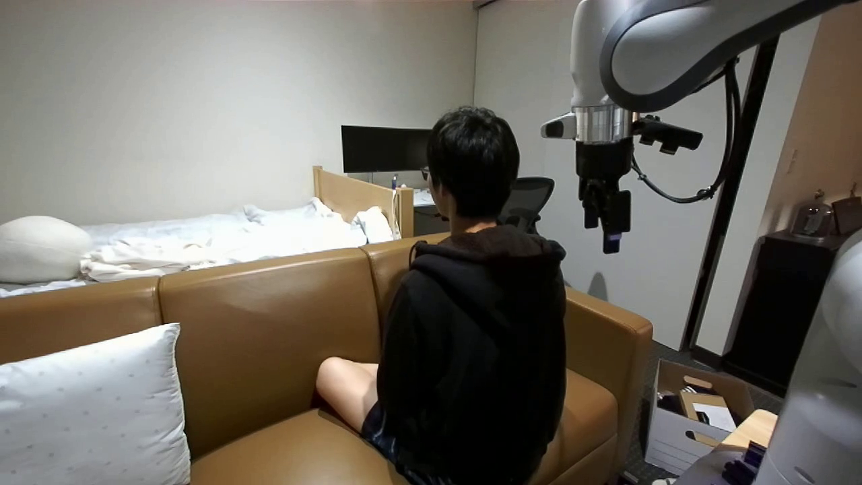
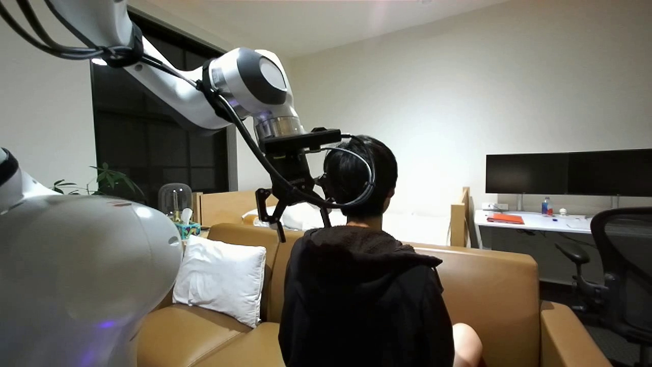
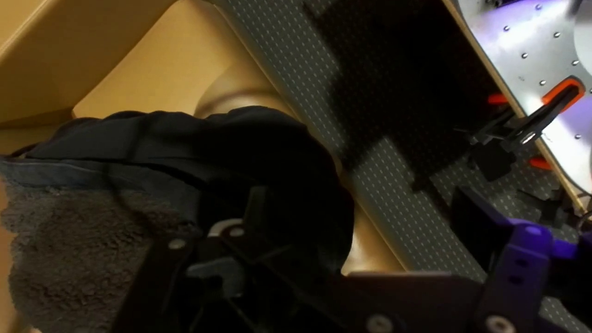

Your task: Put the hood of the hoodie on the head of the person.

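Observation:
A person sits with their back turned, wearing a black hoodie, also in an exterior view. The dark-haired bare head shows in both exterior views. The hood lies down behind the neck. Its brown fleecy lining faces up in the wrist view. My gripper is open and empty, with fingers spread wide. It hangs apart from the head, above shoulder height. In the wrist view the gripper has dark hoodie cloth below its left finger and floor below its right.
A brown leather sofa holds the person and a white pillow. A bed stands behind it. A box stands on the floor near the robot's base table. Desk and chair are beyond.

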You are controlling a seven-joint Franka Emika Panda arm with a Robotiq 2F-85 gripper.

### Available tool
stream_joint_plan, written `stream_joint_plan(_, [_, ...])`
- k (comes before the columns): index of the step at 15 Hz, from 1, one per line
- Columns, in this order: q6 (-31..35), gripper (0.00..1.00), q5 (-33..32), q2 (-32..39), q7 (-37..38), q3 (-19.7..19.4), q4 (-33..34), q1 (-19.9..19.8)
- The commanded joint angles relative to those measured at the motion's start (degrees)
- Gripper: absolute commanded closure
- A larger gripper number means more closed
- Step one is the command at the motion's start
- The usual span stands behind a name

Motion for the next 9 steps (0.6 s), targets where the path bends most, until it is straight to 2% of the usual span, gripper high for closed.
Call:
stream_joint_plan(1, [8.4, 0.0, -1.2, 2.7, 1.8, 0.4, -2.0, -2.2])
stream_joint_plan(9, [19.2, 0.0, -4.2, 10.6, 1.2, 1.2, -2.6, -6.9])
